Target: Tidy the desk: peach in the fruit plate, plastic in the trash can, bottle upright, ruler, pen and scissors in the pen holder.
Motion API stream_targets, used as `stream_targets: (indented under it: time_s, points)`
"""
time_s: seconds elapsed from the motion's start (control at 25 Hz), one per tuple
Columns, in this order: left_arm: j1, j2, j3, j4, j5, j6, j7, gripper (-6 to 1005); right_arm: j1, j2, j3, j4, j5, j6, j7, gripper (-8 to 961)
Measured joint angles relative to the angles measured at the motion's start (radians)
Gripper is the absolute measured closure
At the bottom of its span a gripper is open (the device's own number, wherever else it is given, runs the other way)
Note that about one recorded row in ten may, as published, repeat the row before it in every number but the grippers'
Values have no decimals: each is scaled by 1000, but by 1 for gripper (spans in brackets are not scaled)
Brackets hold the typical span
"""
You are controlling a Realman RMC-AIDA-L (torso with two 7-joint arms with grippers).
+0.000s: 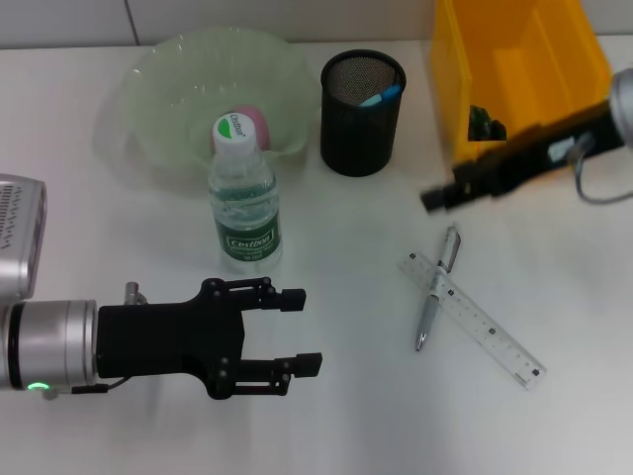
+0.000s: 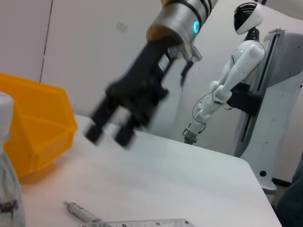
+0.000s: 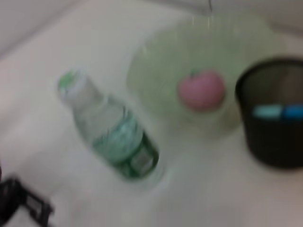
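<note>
A pink peach [image 1: 249, 123] sits in a translucent pale-green fruit plate [image 1: 163, 89]; the clear bottle [image 1: 242, 203] wears a green-and-white cap and green label. The mesh pen holder [image 1: 362, 114] is black, the bin [image 1: 514, 69] yellow, the pen [image 1: 437, 287] silver, the ruler [image 1: 485, 325] clear.

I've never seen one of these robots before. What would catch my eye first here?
Probably the bright yellow bin at the far right of the desk, with the right gripper reaching beside it. Next, the upright water bottle standing before the green fruit plate holding a pink peach. Nearer, the left gripper hovers open, and a pen lies crossed over a ruler.
</note>
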Motion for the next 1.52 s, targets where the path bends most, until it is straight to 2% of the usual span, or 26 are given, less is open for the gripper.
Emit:
stream_targets:
  time_s: [0.08, 0.12, 0.16, 0.2, 0.4, 1.04, 1.52]
  points:
    - [0, -1, 0, 0, 0, -1, 2, 258, 8, 0, -35, 3, -31, -3, 23, 245]
    - [0, -4, 3, 0, 0, -4, 5, 258, 16, 1, -104, 17, -85, 12, 65, 245]
    - [0, -4, 3, 0, 0, -4, 5, 258, 16, 1, -104, 17, -85, 12, 65, 245]
    - [-1, -5, 4, 0, 0, -7, 5, 258, 18, 3, -165, 30, -106, 47, 96, 245]
    - [0, -7, 7, 0, 0, -17, 8, 258, 15, 6, -267, 67, -109, 139, 129, 246]
    - [4, -9, 9, -1, 2, -24, 7, 258, 9, 9, -434, 125, -84, 317, 133, 249]
    - [4, -11, 8, -1, 7, -25, 7, 258, 9, 9, -461, 160, -70, 362, 137, 252]
